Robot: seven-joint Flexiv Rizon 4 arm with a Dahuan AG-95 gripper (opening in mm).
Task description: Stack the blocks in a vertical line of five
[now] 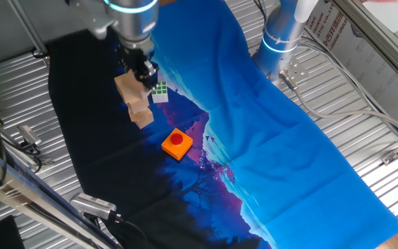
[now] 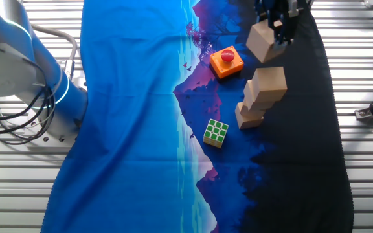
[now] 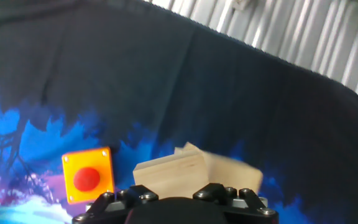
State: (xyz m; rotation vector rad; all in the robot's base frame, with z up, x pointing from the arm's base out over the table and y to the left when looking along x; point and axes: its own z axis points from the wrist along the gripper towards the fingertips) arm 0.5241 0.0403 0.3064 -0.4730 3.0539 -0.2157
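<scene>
Hanging above the dark cloth point(image 1: 88, 138), the gripper point(image 1: 144, 72) has its jaws closed on one tan block point(image 1: 127, 86), tilted off square. Below it stands a short, crooked stack of blocks point(image 2: 261, 97), between the orange button point(image 2: 226, 61) and the metal table point(image 2: 368, 155).

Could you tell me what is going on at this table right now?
The arm's gripper holds one wooden block in the air above a short stack of blocks on the dark part of the cloth. The stack looks unevenly aligned and well short of five. The orange button and puzzle cube sit nearby.
</scene>
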